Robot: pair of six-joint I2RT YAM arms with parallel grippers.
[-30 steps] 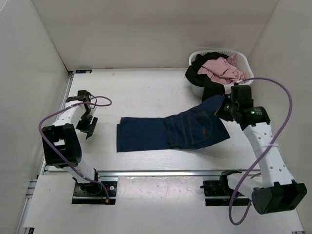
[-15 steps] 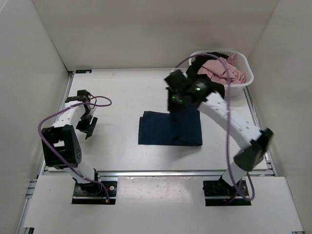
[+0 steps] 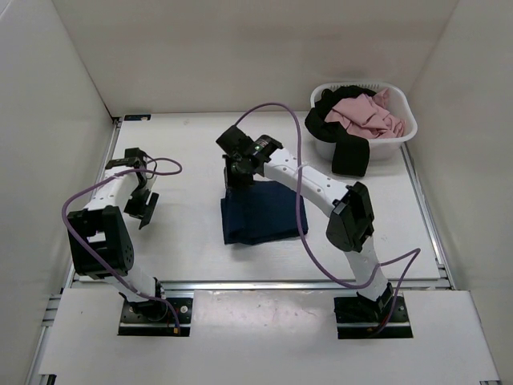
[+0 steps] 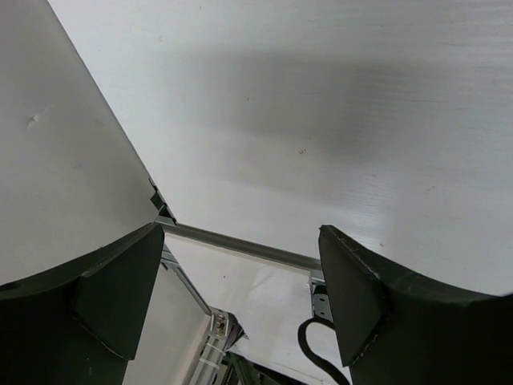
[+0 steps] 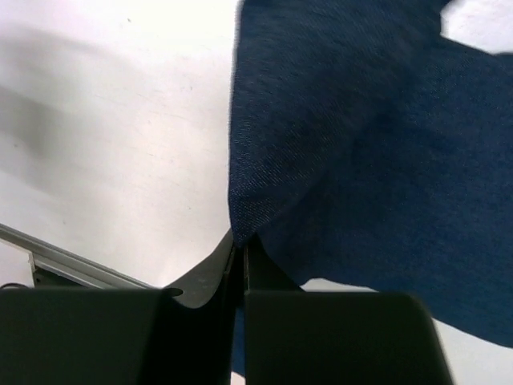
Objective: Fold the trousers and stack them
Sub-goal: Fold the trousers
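Note:
The dark navy jeans (image 3: 264,215) lie folded into a compact rectangle in the middle of the table. My right gripper (image 3: 236,178) is over their far left corner, shut on an edge of the denim, which hangs from the closed jaws in the right wrist view (image 5: 337,152). My left gripper (image 3: 144,204) is open and empty at the far left of the table, well apart from the jeans. Its wrist view shows no cloth between the fingers (image 4: 377,305).
A white basket (image 3: 401,138) at the back right holds a pink garment (image 3: 365,116) and a black garment (image 3: 346,152) that hangs over its front rim. White walls close in the table on the left, back and right. A metal rail (image 3: 272,283) runs along the near edge.
My right gripper has swung from the right side across to the left with the waist end of the jeans, doubling the long strip over into a short folded rectangle. The left arm has not moved.

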